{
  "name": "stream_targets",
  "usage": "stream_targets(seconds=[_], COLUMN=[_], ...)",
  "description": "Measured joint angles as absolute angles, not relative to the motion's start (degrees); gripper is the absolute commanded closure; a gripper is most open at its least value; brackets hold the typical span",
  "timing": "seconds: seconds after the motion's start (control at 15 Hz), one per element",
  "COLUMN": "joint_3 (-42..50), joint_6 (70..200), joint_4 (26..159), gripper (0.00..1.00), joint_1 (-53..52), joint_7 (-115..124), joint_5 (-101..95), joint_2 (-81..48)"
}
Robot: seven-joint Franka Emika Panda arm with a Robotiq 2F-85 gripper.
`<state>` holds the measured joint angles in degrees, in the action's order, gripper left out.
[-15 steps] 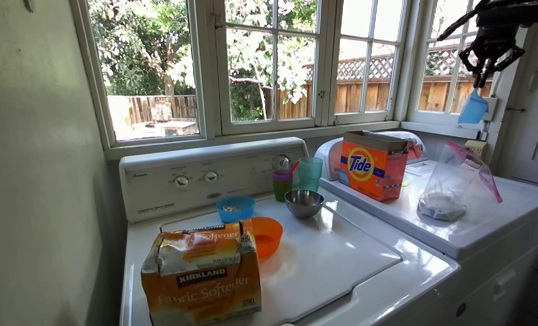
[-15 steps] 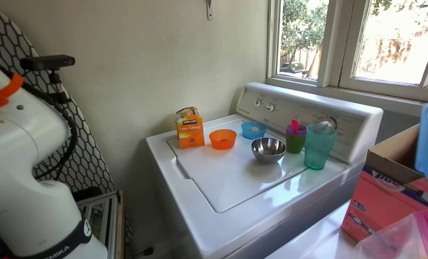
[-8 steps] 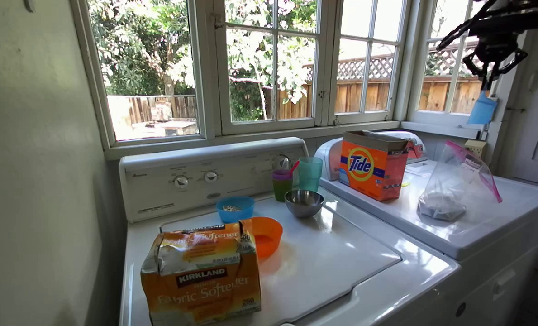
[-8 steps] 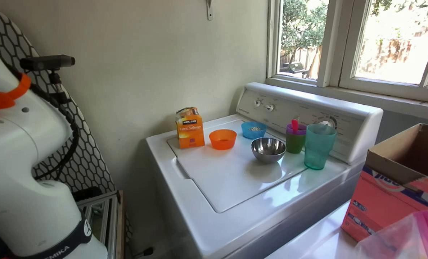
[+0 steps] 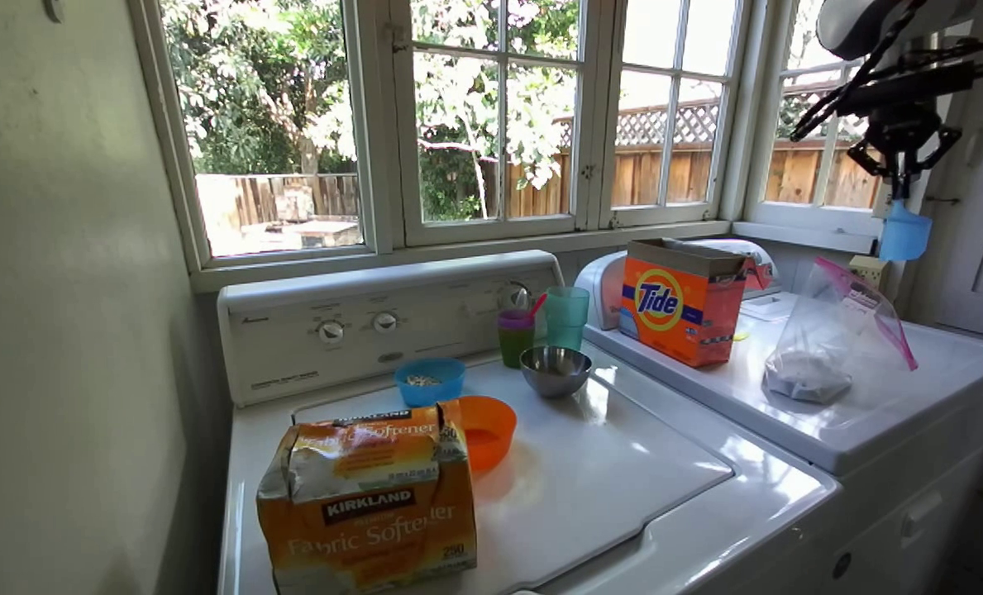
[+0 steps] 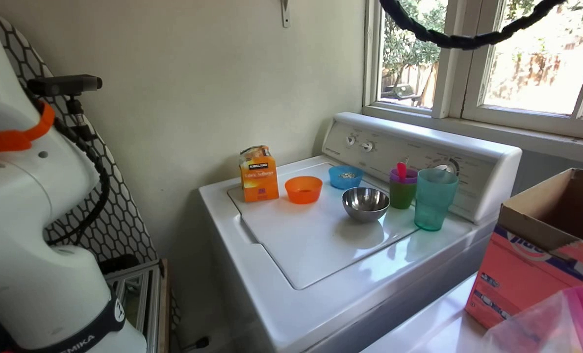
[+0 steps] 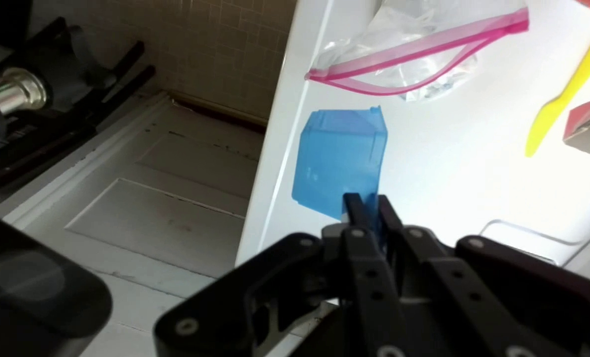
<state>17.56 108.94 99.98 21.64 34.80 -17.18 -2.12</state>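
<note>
daylight enters through windows [image 5: 503, 124], upper panes [image 5: 655, 33] blown out; glare streaks the glossy washer lid [image 5: 598, 463]; wrist view: dryer top [image 7: 463, 163] overexposed, floor [image 7: 225, 44] dim

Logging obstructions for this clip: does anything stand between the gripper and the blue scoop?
Nothing visible does: in the wrist view the gripper is closed on the narrow end of the blue scoop. The plastic bag appears past the scoop's other end, not between the two.

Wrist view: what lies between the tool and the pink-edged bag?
The wrist view shows the blue scoop, held by the tool, then a strip of bare white machine top, with nothing else before the bag.
</note>
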Motion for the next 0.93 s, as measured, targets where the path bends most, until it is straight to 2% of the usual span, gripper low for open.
stream_targets(seconds=[0.93], joint_3=[17.6], joint_6=[104.6], joint_4=[99.1], gripper=[0.98], joint_1=[20.3], joint_7=[35.5], joint_5=[-14.0], joint_2=[-5.5])
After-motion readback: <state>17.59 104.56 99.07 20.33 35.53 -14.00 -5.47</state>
